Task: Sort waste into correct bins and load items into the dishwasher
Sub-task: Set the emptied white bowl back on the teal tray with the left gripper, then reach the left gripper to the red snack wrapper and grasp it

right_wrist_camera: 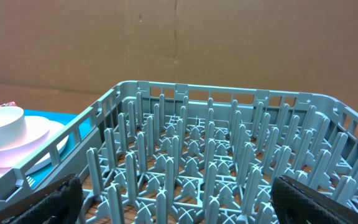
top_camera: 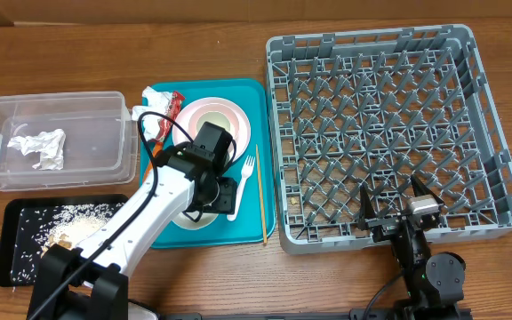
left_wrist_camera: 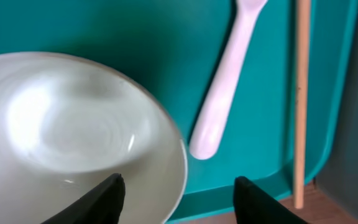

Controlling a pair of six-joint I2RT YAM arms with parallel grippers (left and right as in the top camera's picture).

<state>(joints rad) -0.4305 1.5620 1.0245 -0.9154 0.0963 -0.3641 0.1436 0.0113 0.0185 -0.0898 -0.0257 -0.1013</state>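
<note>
Your left gripper (left_wrist_camera: 178,200) is released, straddling the white bowl (left_wrist_camera: 73,124) rim at lower centre of frame, white fork (left_wrist_camera: 225,81) just right. Your right gripper (right_wrist_camera: 178,202) is released, empty, at the dish rack (right_wrist_camera: 229,155) lower edge.

A teal serving tray (top_camera: 243,229) lies on the wooden table (top_camera: 60,53), a cardboard wall (right_wrist_camera: 229,37) beyond.

White bowl (left_wrist_camera: 73,124) upright; white fork (left_wrist_camera: 225,87) flat just beside it, chopstick (left_wrist_camera: 301,93) parallel beyond the fork. Rice (top_camera: 78,213), scraps (top_camera: 63,235) in black tray (top_camera: 5,267).

Glossy white bowl (left_wrist_camera: 73,124), smooth plastic fork (left_wrist_camera: 227,84), matt wooden chopstick (left_wrist_camera: 301,106), grey plastic rack (right_wrist_camera: 229,94)
</note>
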